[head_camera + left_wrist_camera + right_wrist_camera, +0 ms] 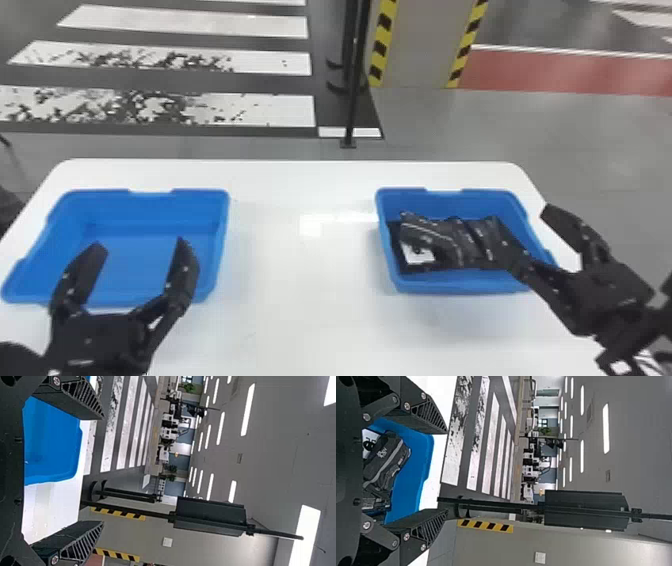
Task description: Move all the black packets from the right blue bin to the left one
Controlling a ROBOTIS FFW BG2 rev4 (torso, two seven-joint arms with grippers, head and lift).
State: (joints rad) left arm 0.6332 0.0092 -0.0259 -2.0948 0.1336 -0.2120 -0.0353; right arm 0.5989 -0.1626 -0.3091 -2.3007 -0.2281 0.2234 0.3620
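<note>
Ceiling [273, 435] with lit strips in both wrist views; head view looks down on crosswalk stripes and the white table [300, 310] instead. Two blue bins on the table, well apart: left bin [150, 206] with its bare floor visible, right bin [465, 287] loaded. Left gripper [140, 242]: fingers wide apart, nothing between them, at the near part of the left bin as the head view has it. Left wrist view confirms the gap and has both ridged inner pads [84, 399]. Right gripper [519, 215]: fingers also wide apart, nothing clamped. Head view has one finger overlapping the packets, the other by the bin's right side; contact, can't tell. Right wrist view gives a clean look at the space between its tips, pile lower down. Black packets [435, 232] are in the right bin, heaped toward its left side; can't get a count. Right wrist view adds a grey band and a small pale emblem [382, 452] on one; head view has the white patch [419, 256] at the pile's near left.
</note>
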